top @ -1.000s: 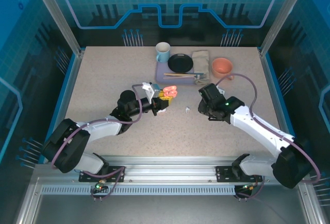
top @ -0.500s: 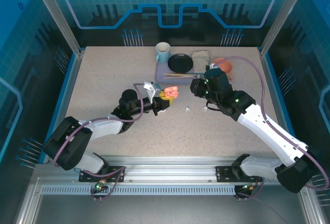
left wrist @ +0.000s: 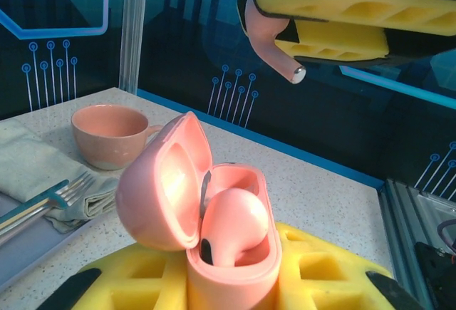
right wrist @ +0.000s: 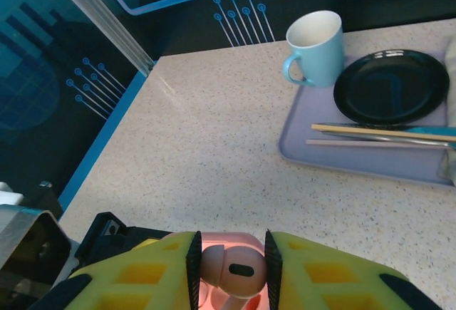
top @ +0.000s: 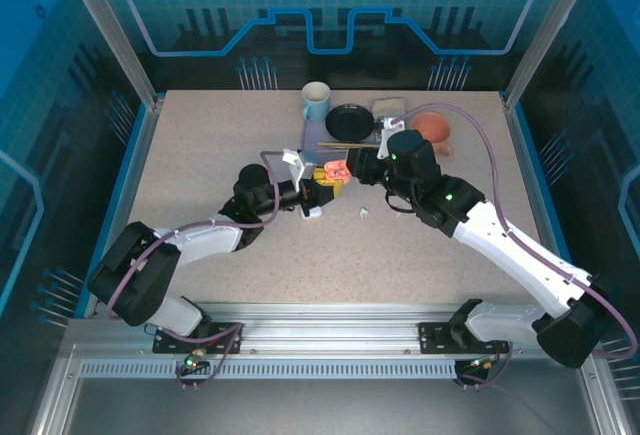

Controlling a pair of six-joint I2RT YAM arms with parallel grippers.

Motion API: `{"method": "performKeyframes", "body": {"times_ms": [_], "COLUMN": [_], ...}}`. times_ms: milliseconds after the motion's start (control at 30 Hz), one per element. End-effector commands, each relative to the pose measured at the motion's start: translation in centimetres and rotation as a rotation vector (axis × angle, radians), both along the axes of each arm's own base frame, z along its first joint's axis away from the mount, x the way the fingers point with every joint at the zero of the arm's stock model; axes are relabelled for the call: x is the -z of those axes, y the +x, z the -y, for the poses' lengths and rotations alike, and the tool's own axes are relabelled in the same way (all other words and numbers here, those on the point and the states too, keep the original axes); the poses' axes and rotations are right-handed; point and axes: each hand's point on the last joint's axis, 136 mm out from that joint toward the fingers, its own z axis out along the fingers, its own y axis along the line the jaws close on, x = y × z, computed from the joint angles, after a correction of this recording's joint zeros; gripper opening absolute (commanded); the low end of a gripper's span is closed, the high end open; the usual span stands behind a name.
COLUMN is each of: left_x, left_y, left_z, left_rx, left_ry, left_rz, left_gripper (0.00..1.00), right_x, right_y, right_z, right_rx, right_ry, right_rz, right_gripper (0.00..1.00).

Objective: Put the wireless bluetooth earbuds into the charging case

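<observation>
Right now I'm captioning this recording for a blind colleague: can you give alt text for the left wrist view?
An open salmon-pink charging case, one pink earbud seated inside, sits clamped in the left gripper. Above it the right gripper holds a second pink earbud stem-down. A pink cup stands behind on the table.

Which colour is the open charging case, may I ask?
The case is salmon pink; left wrist view shows it best.
</observation>
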Motion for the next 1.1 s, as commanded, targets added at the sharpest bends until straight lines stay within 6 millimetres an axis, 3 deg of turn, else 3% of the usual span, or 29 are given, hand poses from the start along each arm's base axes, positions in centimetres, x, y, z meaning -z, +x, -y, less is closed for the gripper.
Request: {"method": "performKeyframes", "body": {"times_ms": [0,233,533,1067], "left_x": [-1.3,-1.6,-1.7,-1.7], "left_y": [-0.1,0.0,0.1,0.1], "left_z": [0.6,0.7,0.7,0.8], "left_rx": [0.036,0.036,0.037,0.038], "left_ry": [-0.024,-0.03,-0.032,-0.027], "left_rz": [0.016,0.014,0.01,0.001], "left_gripper": [0.0,0.0,0.0,0.0], "right_x": [-1.0,-0.3,-1.2,-0.8], "right_y": [0.1,0.3,-0.6,-0.3], "right_z": [-1.4,-1.8,-2.4,-1.0], "right_rx": [-0.051,-0.08,-0.161,-0.127], "right_ry": [-0.001,-0.046,-0.145,-0.223], "right_rz": [0.063,0.101,0.28,0.323], "right_gripper": [0.31,0.31,0.3,0.29]}}
